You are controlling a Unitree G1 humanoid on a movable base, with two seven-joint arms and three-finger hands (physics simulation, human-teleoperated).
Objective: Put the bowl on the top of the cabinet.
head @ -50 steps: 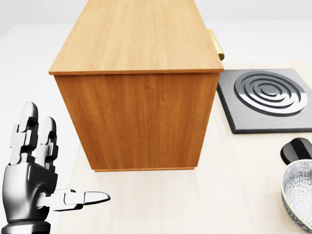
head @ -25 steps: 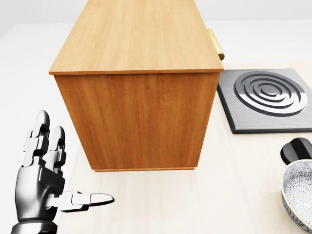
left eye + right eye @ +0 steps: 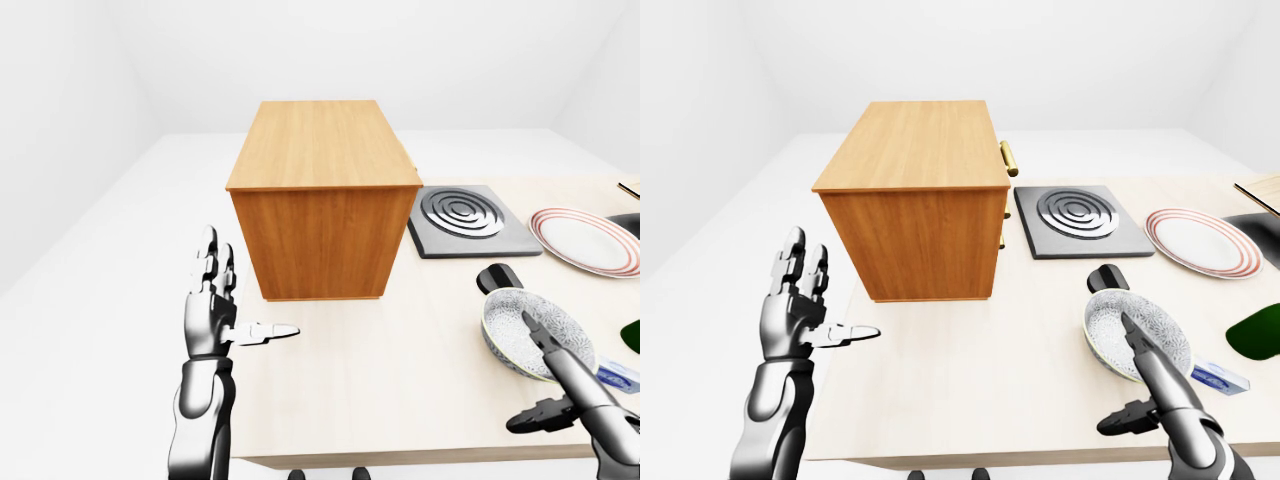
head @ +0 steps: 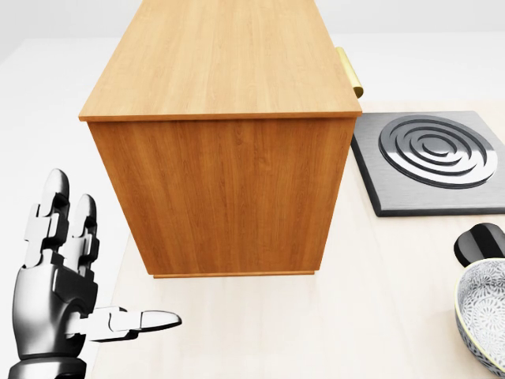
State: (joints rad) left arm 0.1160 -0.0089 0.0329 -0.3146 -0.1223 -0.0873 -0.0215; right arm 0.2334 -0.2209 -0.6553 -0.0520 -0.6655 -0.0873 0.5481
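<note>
The wooden cabinet [image 3: 320, 200] stands on the pale table, its flat top bare. The patterned white bowl [image 3: 535, 330] sits on the table at the right, well apart from the cabinet; the head view cuts it off at the right edge. My right hand [image 3: 1118, 375] is open at the bottom right, one long finger stretched over the bowl's near rim and the thumb spread below it. Left of the cabinet's near corner my left hand [image 3: 240, 295] is raised and open, fingers up, thumb pointing right, holding nothing.
A grey hob plate [image 3: 465, 215] with rings lies right of the cabinet. A small black object [image 3: 497, 277] sits just above the bowl. A red-rimmed plate [image 3: 585, 240], a dark green shape [image 3: 1255, 335] and a small blue packet [image 3: 1220, 378] lie further right. The cabinet's right side carries brass handles [image 3: 1008, 158].
My left hand has drifted slightly left and up after a small dip right half a second ago. Bowl, cabinet and camera have not moved.
</note>
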